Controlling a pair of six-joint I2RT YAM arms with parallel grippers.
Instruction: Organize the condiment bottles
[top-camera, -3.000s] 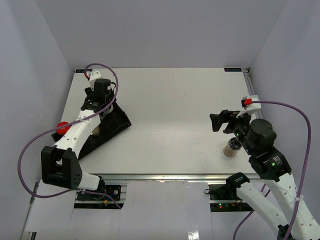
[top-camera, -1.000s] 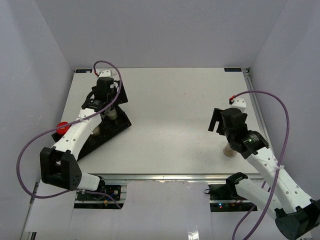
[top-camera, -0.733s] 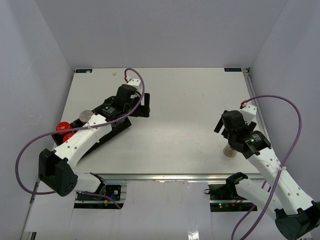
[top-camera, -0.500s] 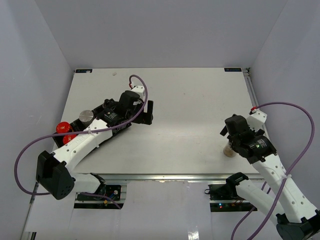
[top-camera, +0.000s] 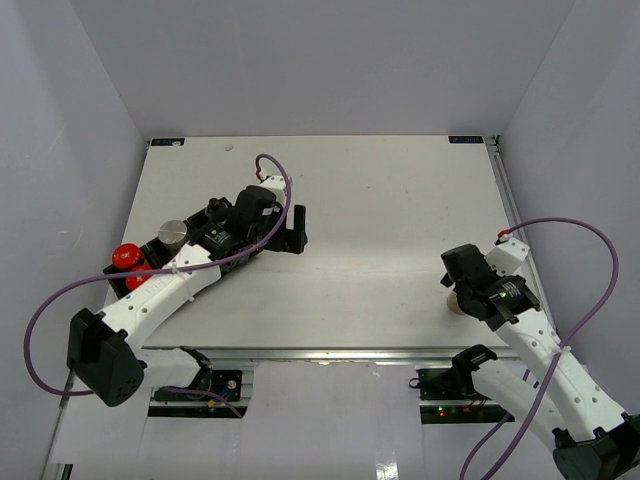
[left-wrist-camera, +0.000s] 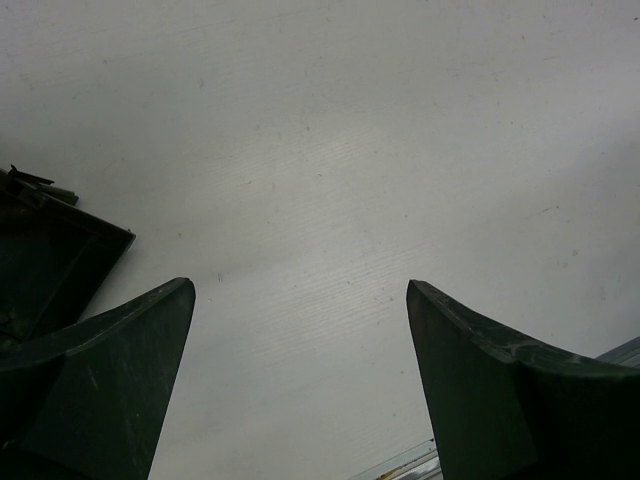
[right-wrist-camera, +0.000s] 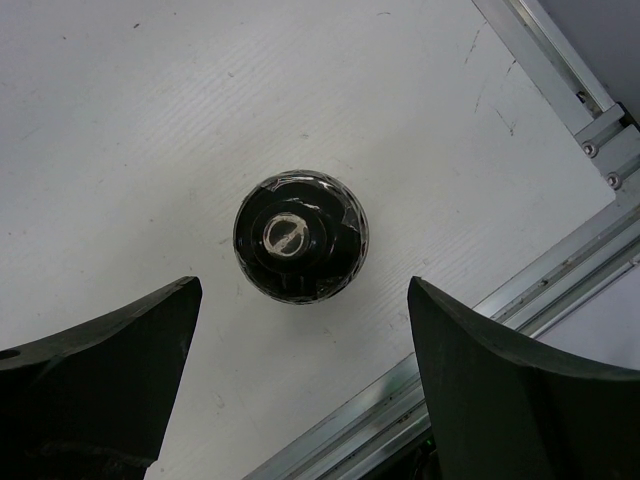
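Note:
One condiment bottle (right-wrist-camera: 300, 237) with a black cap stands upright near the table's right front edge, seen from straight above in the right wrist view. My right gripper (right-wrist-camera: 302, 290) hangs over it, open, with the bottle just ahead of the fingertips and untouched. From the top view only its pale lower part (top-camera: 456, 304) shows under the right gripper (top-camera: 453, 287). At the left, a silvery-capped bottle (top-camera: 173, 232) and two red-capped bottles (top-camera: 124, 255) stand in the black tray (top-camera: 150, 246). My left gripper (top-camera: 297, 230) is open over bare table, right of the tray.
The tray's corner (left-wrist-camera: 50, 250) shows at the left of the left wrist view. The table's metal front rail (right-wrist-camera: 470, 330) runs close in front of the black-capped bottle. My left arm lies across much of the tray and hides what stands under it.
My left arm has swung from over the tray out to the right, over bare table. My right gripper has drawn back toward the front edge and now sits above the black-capped bottle.

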